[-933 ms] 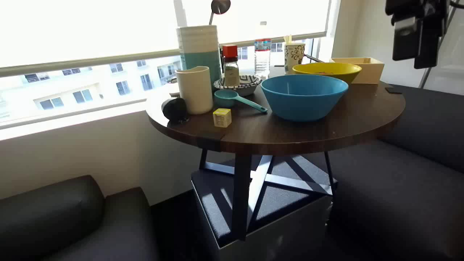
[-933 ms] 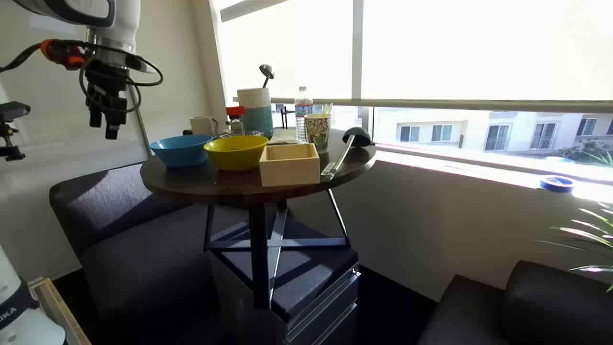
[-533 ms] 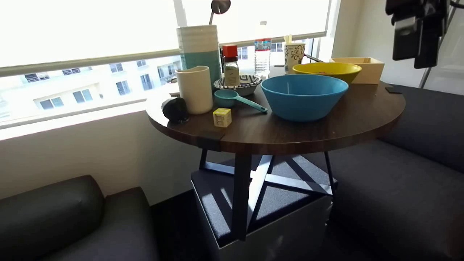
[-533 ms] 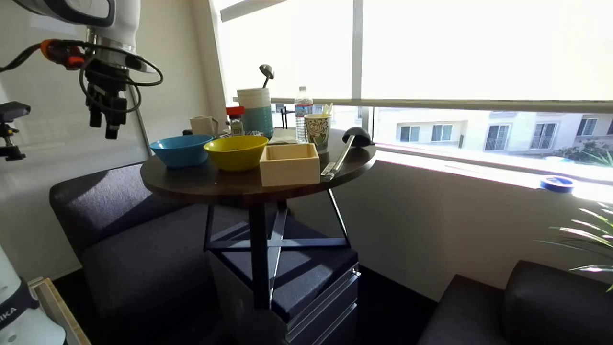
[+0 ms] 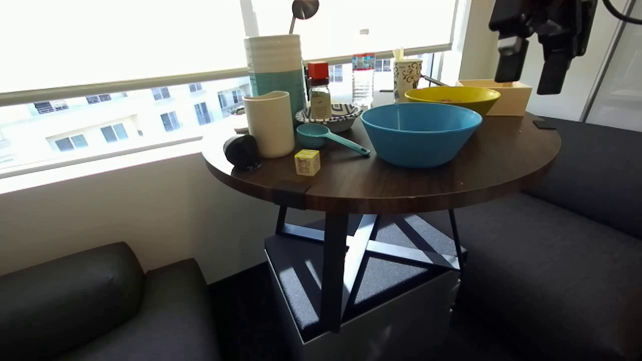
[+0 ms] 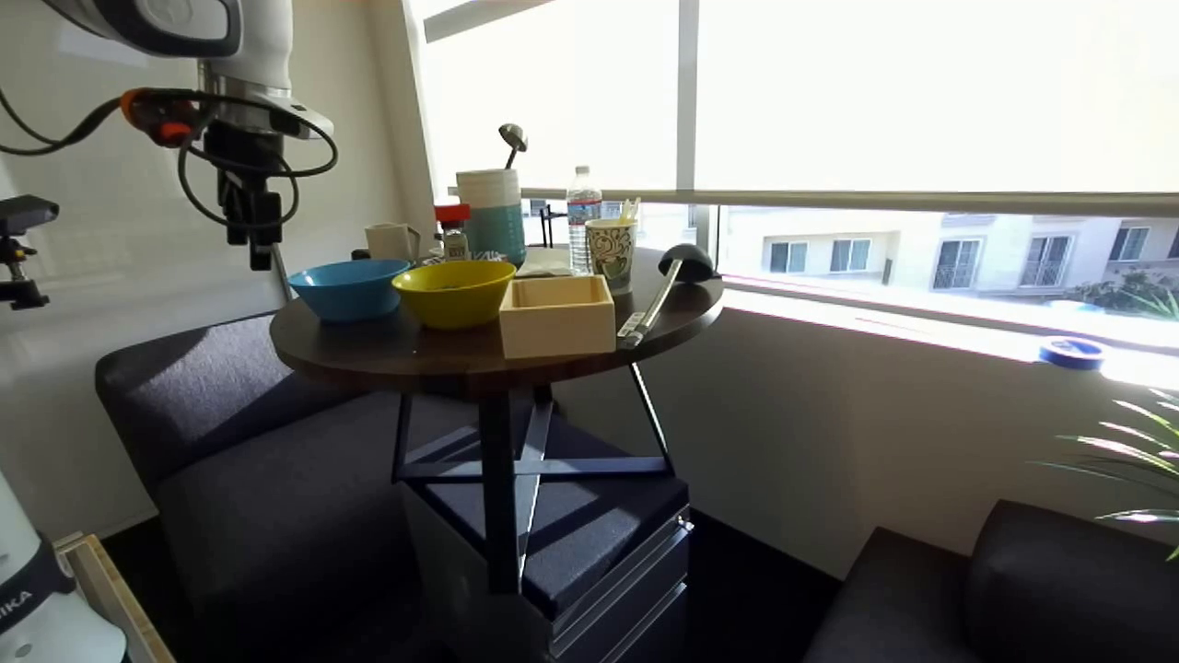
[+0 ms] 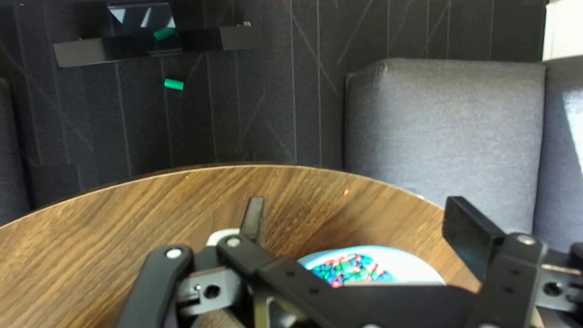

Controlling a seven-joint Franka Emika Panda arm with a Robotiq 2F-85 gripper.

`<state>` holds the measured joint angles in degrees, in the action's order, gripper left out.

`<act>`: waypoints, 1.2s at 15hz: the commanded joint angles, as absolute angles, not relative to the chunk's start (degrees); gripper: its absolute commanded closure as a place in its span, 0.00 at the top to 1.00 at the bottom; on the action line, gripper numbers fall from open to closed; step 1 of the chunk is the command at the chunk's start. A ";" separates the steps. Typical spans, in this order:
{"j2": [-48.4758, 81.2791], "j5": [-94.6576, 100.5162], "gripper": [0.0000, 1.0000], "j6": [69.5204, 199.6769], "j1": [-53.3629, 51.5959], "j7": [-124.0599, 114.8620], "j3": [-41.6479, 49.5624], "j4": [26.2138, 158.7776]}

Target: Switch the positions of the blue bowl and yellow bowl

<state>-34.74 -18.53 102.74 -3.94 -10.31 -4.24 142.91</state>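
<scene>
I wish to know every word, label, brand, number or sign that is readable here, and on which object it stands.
"IKA": on the robot base, in an exterior view; cut off by the picture's left edge.
Too small or blurred to read: the labels on the water bottle and the red-capped jar, the print on the yellow cube, and the small tag beside the wooden box.

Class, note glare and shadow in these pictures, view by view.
In both exterior views, the window glares white and shadows stripe the cushion under the table; in the wrist view, sunlight whitens part of the grey chair.
</scene>
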 commanded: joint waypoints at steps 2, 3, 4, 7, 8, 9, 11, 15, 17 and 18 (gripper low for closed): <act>-33.78 -20.13 1.00 112.01 -0.98 -14.87 -4.49 145.87; -33.25 -19.61 1.00 113.53 -0.27 -16.54 -4.78 146.30; -32.59 -19.66 1.00 114.78 0.08 -17.71 -4.73 146.66; -30.84 -19.20 1.00 117.10 0.97 -21.21 -4.81 147.57; -30.43 -19.01 1.00 117.41 1.35 -22.30 -4.69 147.94; -29.89 -19.11 1.00 117.57 1.47 -23.03 -4.58 148.06; -28.83 -18.69 1.00 117.40 2.15 -24.65 -4.40 148.43; -28.82 -19.14 1.00 116.24 3.18 -27.55 -3.79 149.98; -29.39 -19.27 1.00 115.73 3.71 -29.54 -3.45 150.71; -29.74 -19.11 1.00 115.45 4.05 -30.69 -3.44 151.03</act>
<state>-28.24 -18.50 116.41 2.90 -27.69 -3.49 149.33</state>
